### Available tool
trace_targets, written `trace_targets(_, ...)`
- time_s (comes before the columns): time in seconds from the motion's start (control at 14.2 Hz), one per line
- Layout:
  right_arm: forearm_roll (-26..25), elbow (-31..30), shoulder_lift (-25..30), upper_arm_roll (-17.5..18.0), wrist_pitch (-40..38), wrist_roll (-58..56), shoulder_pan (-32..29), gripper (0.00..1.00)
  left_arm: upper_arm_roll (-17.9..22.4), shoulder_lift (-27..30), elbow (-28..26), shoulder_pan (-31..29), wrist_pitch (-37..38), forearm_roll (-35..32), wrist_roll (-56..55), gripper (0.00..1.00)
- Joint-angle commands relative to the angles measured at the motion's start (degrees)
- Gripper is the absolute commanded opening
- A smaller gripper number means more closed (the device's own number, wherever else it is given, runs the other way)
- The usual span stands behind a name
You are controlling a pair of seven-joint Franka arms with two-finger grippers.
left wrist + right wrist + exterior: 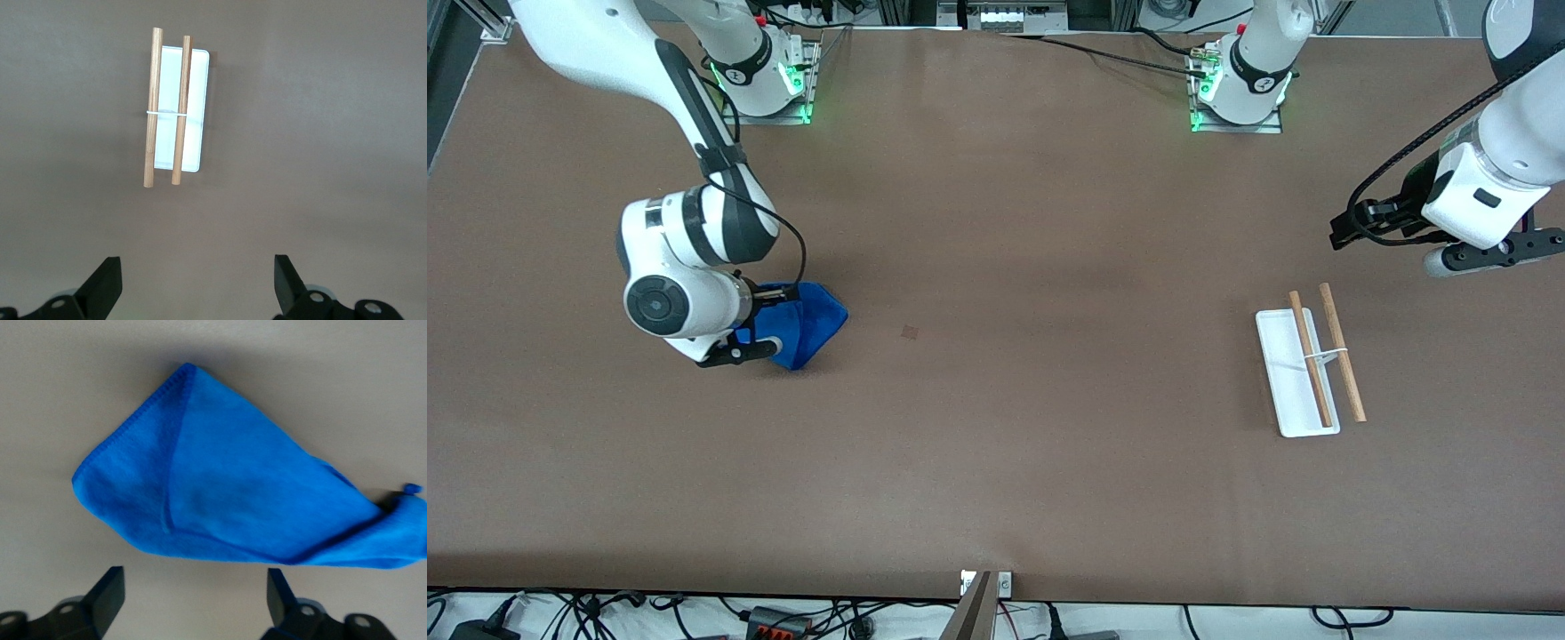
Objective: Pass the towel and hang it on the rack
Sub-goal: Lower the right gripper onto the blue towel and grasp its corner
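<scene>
Right gripper (769, 307) sits low at the right arm's end of the bench (996, 444), directly over the towel (805, 324). Right wrist view: jaws spread, one fingertip (110, 583) to each side, with bare bench between them; no cloth sits in the gap. The towel lies flat just ahead of the tips, not touching either as far as can be seen. It is bright blue, folded roughly into a triangle, with a stitched hem along one edge and a bunched corner at one end.

Rack (1307, 364) stands on the bench toward the left arm's end, well apart from the towel. White tray base, with two thin wooden rods running its length, tied by a white crosspiece near the middle. One rod lies over the tray, the other along its outer edge. Nothing hangs on it.

Left gripper (197, 283) waits above the bench near the rack. Left wrist view: jaws spread wide and empty; the rack lies ahead of the tips, well apart from them.
</scene>
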State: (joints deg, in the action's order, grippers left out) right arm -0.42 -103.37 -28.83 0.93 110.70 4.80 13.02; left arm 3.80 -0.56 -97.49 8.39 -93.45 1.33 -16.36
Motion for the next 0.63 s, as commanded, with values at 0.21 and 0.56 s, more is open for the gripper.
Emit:
trace_targets(0.21,0.95,0.36,-3.78,-0.31,2.42,2.58,1.05,0.77,0.16,-0.84,1.86,-0.21,1.34,0.42,1.59,1.0)
trace_targets(0.56,3.92,0.62,-4.92,-0.31,2.51,2.58,1.05,0.6,0.16,-0.84,1.86,-0.21,1.34,0.42,1.59,1.0)
